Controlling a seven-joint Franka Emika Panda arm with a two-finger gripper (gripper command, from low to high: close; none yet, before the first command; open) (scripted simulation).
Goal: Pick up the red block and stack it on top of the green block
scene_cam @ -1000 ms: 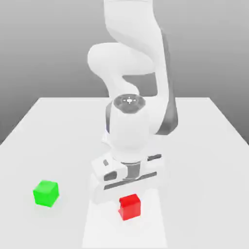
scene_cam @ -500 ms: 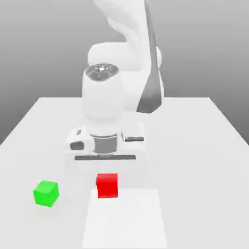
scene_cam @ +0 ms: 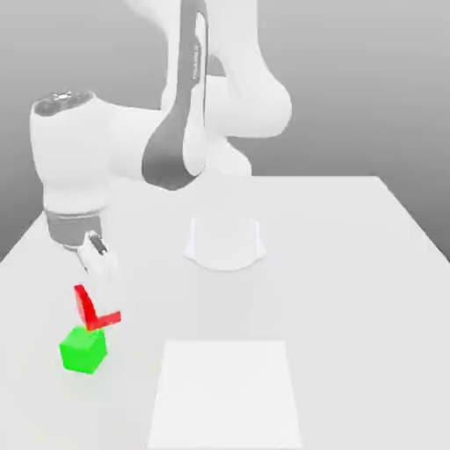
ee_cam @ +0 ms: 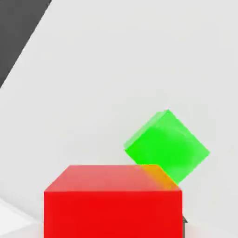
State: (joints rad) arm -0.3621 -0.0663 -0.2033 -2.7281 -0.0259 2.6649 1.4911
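Pincer [scene_cam: 95, 294] grips red block [scene_cam: 91, 308] above green block [scene_cam: 83, 350].

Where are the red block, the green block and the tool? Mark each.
red block [scene_cam: 88, 308], exterior view, on its red side face.
green block [scene_cam: 83, 352], exterior view, on its front face.
tool [scene_cam: 95, 272], exterior view, at the finger ends above the red block.

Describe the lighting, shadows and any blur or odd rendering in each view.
Exterior view: flat, even light; the table is almost shadowless, and the green block shows a lighter top and darker sides. The red block looks clipped, with only slivers showing under the tool. Hand view: the red block looms large, sharp-edged, with an orange tint at the corner where it overlaps the green block.
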